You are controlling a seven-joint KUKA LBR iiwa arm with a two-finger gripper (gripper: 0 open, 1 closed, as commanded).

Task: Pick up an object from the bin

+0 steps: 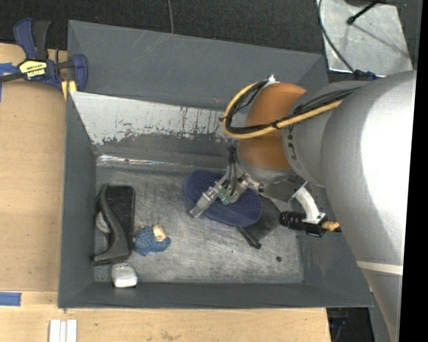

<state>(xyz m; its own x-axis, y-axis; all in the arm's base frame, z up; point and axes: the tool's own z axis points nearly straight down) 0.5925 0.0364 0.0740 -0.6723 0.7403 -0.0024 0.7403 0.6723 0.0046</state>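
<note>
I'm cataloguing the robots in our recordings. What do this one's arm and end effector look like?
The arm is a thick, rounded, silver-grey tube. Its wrist wears a rounded orange cover, with yellow and black cables looped over it. A small black fitting with a brass tip sticks out beside the wrist. The end effector is small, silvery metal.

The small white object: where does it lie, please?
The small white object lies in the bin at the camera view's lower left, beside the black object and blue toy.
</note>
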